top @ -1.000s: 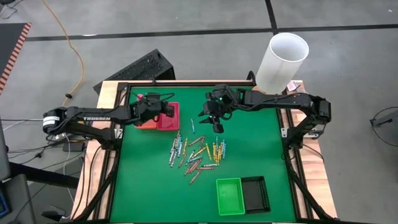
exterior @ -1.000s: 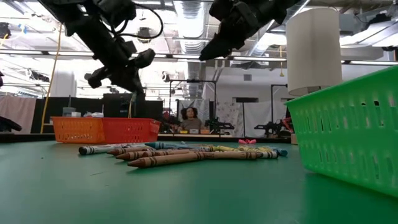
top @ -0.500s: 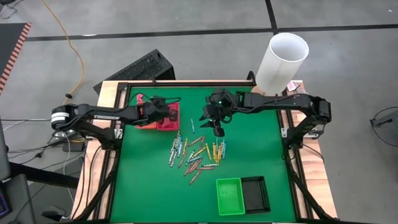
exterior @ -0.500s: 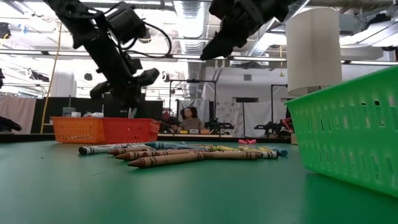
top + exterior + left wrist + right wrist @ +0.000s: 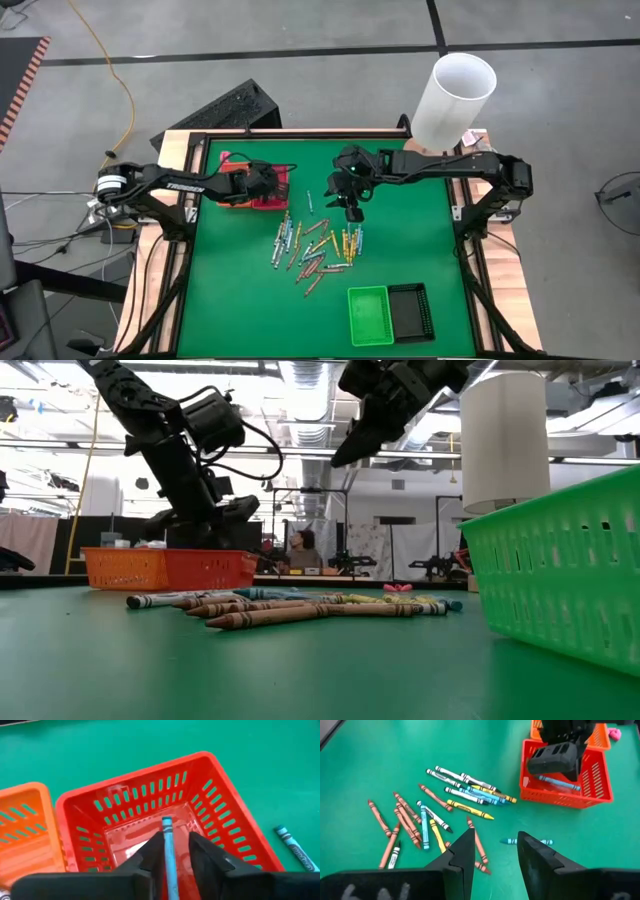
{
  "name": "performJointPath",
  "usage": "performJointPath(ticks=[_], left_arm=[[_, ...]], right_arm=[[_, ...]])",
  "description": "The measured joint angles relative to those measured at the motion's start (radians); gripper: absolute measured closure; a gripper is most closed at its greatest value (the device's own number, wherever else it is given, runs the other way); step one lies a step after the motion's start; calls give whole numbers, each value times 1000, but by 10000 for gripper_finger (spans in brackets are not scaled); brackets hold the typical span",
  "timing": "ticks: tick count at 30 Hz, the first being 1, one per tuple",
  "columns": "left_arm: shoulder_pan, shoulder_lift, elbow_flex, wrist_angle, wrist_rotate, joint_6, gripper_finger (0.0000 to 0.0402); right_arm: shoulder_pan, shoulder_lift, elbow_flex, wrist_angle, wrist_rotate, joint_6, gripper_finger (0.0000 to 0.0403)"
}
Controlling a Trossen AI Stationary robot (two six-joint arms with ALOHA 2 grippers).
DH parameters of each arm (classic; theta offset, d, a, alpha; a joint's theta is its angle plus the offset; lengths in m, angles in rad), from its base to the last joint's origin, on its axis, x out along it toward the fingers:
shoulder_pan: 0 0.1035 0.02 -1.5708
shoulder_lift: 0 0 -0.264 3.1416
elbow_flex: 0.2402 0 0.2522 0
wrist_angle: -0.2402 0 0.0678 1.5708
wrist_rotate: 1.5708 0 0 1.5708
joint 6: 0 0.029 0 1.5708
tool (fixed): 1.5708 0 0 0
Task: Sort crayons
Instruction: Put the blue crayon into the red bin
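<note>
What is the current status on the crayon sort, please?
Left gripper over the red basket, blue crayon between its fingers. Right gripper open above the crayon pile. Nothing in the way.

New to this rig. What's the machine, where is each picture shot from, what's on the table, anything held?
Two dark robot arms, each ending in a two-finger claw, work at a green table. One picture looks straight down, one looks level across the tabletop, and two come from cameras on the wrists. Loose crayons lie mid-table, with red, orange, green and black trays around them. The left claw hangs over the red tray with a blue crayon between its fingers. The right claw is open and empty above the pile.
</note>
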Motion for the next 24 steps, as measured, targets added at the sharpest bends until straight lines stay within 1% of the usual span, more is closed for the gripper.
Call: performJointPath(ticks=[3,7,10,12,14,16,18,19,21,22,24], left_arm=[[0,-15,0,5,12,24,282],[-9,-60,0,35,82,61,241],[-29,-117,0,61,117,77,225],[-46,-162,0,60,125,77,222],[-70,-209,0,58,124,77,221],[-97,-257,0,60,125,81,221],[-124,-301,0,58,124,88,221],[-138,-321,0,59,123,88,221],[-162,-356,0,56,121,88,221],[-173,-370,0,58,120,88,221],[-194,-398,0,56,120,89,221]], right_arm=[[3,0,0,-29,0,0,262],[17,-7,0,-120,0,-28,262],[40,-22,0,-192,0,-31,262],[57,-25,0,-217,21,9,262],[78,-24,0,-267,119,82,262],[99,-14,-1,-307,268,196,262],[110,-2,-1,-357,399,373,262],[112,3,-1,-375,438,462,262],[112,17,-1,-394,468,596,262],[111,21,-1,-406,467,633,262],[112,35,-1,-421,468,653,262]])
